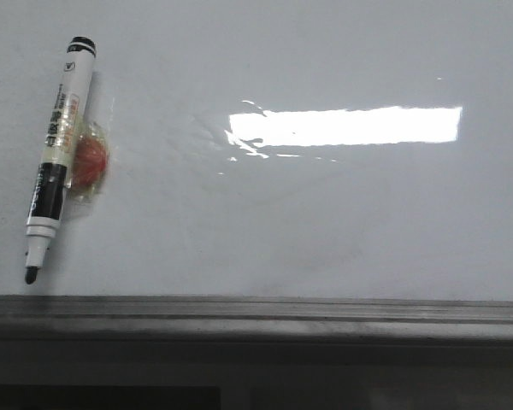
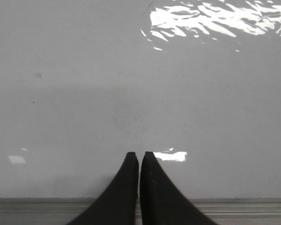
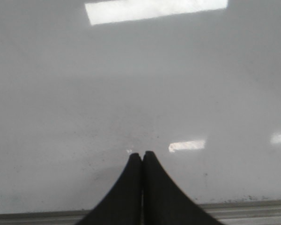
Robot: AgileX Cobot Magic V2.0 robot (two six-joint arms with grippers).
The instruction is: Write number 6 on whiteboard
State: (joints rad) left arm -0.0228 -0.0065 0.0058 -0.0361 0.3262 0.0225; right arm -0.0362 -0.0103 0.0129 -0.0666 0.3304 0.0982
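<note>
Glossy whiteboard point(image 1: 325, 222) bare; marker point(image 1: 58, 154) by left edge, uncapped.

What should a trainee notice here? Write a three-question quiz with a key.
1. True or false: a 6 is already drawn on the whiteboard.
2. The marker lies on which side of the board in the front view: A left, B middle, C right?
3. Fill in: the left tool and the right tool are both ____.
Key: 1 false; 2 A; 3 shut.
</note>
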